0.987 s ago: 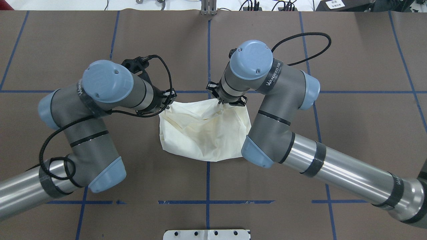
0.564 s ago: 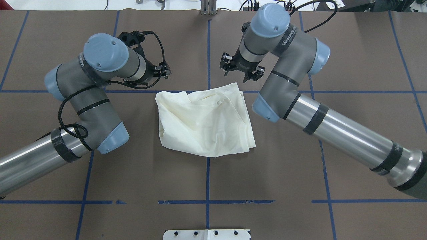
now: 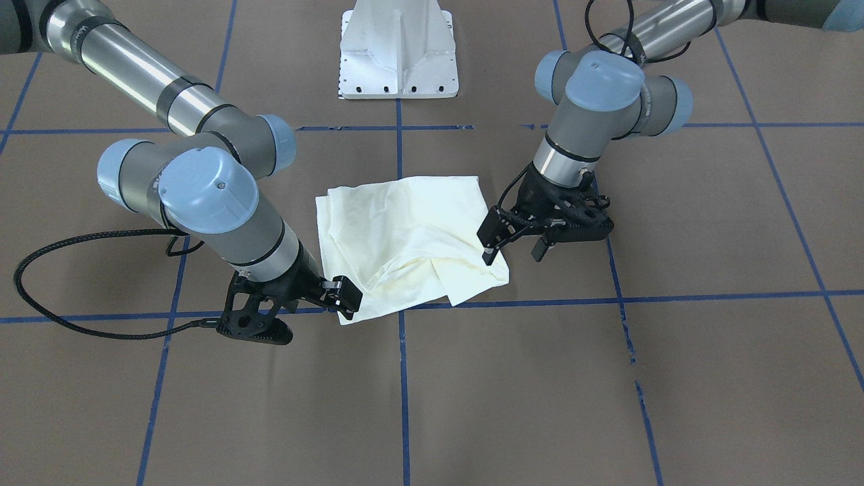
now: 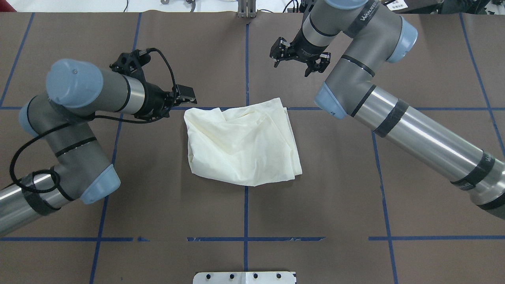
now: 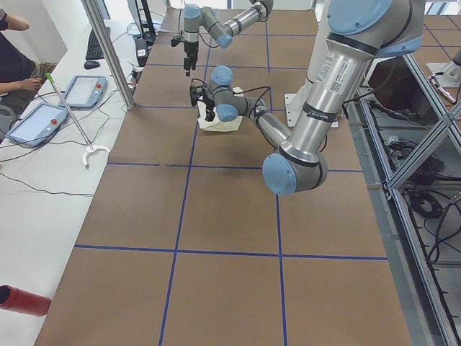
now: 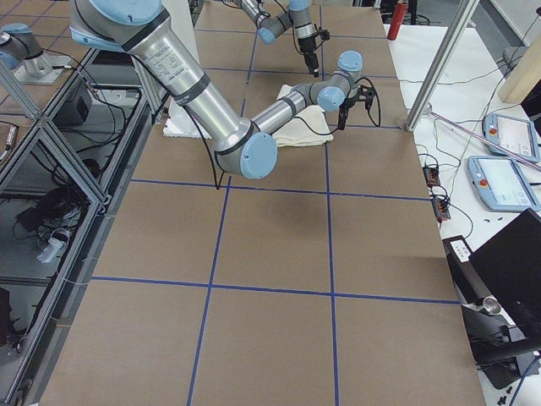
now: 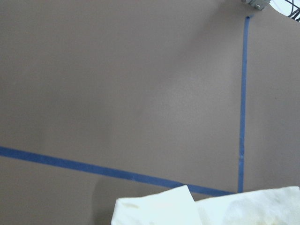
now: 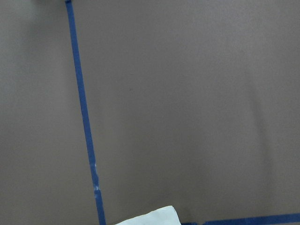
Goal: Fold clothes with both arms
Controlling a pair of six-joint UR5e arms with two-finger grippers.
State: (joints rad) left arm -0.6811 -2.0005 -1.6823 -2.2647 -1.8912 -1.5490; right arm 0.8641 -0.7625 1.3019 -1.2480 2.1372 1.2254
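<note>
A brown table [image 4: 158, 189] crossed by blue tape lines [image 4: 245, 213] fills the scene. At its middle lies the cream shirt [image 4: 240, 142], folded into a rumpled packet with its plain side up and its far edge along a tape line. The left gripper [image 3: 513, 252] sits just off the shirt's far left corner, jaws apart and holding nothing. The right gripper [image 4: 292, 65] hangs beyond the far right corner, apart from the cloth, its jaws also spread and empty. Each wrist camera catches only a shirt corner at the bottom of its view, with table beyond.
</note>
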